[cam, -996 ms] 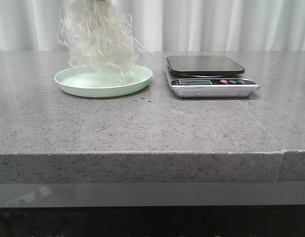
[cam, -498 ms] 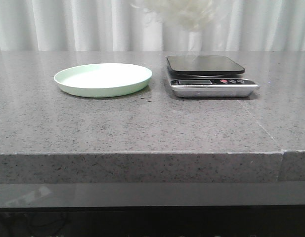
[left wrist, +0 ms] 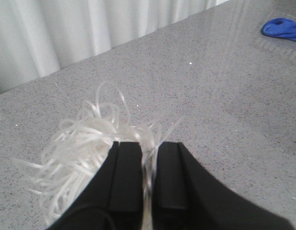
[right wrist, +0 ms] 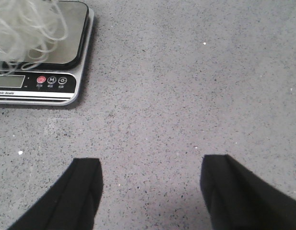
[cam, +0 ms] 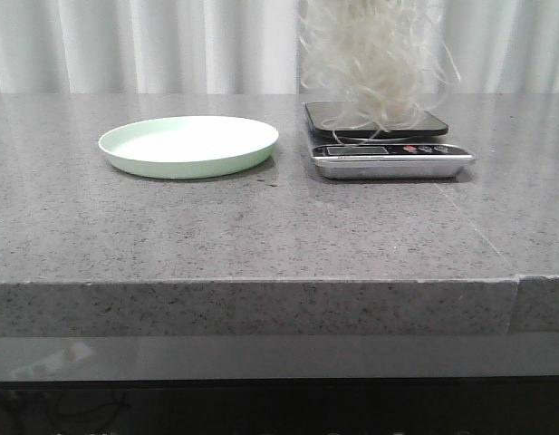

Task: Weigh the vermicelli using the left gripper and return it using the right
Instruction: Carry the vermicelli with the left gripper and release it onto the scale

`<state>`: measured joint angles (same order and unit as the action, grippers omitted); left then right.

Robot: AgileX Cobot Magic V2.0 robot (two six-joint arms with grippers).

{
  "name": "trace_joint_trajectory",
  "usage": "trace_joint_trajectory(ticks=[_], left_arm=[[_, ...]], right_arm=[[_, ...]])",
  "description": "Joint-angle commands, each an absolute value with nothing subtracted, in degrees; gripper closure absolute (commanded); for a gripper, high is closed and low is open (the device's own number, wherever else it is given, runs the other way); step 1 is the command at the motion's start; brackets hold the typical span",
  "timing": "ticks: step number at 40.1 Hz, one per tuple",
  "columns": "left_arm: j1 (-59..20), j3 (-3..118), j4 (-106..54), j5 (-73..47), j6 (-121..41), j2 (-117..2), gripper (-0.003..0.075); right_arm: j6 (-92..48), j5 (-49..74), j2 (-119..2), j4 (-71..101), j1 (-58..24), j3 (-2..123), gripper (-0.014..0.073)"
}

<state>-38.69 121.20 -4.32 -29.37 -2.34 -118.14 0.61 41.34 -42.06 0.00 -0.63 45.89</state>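
Bench [cam: 261, 227]: a grey speckled stone surface is seen, with its front edge nearest the front camera and a pale curtain behind its far edge.
Right gripper [right wrist: 150, 191]: its two black fingers are seen set wide apart over bare bench, with nothing held between the jaws; it is placed near the scale, off to the scale's side and apart from it.
Plate [cam: 188, 145]: a pale green round plate is laid on the left part of the bench, beside the scale and not touching it; nothing is seen in it.
Scale [cam: 388, 145]: a silver kitchen scale is set to the right of the plate; its display strip and buttons, one of them red, are turned toward the front, and its dark platform lies behind them.
Vermicelli [cam: 374, 63]: the whitish tangle is hung above the scale's platform, its top cut off by the upper frame edge in the front view; its lowest loops are seen reaching down onto the dark platform.
Left gripper [left wrist: 148, 177]: its matte black fingers are closed to a narrow gap, and strands of vermicelli are pinched between the jaws, with the rest of the tangle spread out beyond the fingertips.
Blue cloth [left wrist: 283, 28]: a blue item is seen lying on the bench, well apart from the left gripper; only part of it is shown.
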Motion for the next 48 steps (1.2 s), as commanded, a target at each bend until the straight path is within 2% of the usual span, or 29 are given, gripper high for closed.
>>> trace_joint_trajectory(ticks=[1,9,11,17,20,27,48], left_arm=[[-39.02,123.41,-4.92,-20.40,-2.18,-115.90,0.0565],[-39.02,123.61,-5.30,-20.24,-2.18,-118.18,0.0549],[-39.02,123.61,-5.30,-20.86,-2.18,-118.66,0.0519],[-39.02,123.61,-5.18,-22.55,-2.18,-119.24,0.0357],[-39.02,123.61,-5.18,-23.01,-2.18,-119.22,0.0311],[-39.02,124.55,-4.04,-25.98,-2.18,-118.47,0.0313],[-39.02,133.96,2.57,-50.75,-2.18,-106.00,0.0313]], right_arm=[[0.00,37.29,-42.38,0.00,-0.29,47.46,0.0039],[0.00,37.29,-42.38,0.00,-0.29,47.46,0.0039],[0.00,37.29,-42.38,0.00,-0.29,47.46,0.0039],[0.00,37.29,-42.38,0.00,-0.29,47.46,0.0039],[0.00,37.29,-42.38,0.00,-0.29,47.46,0.0039],[0.00,37.29,-42.38,0.00,-0.29,47.46,0.0039],[0.00,37.29,-42.38,0.00,-0.29,47.46,0.0039]])
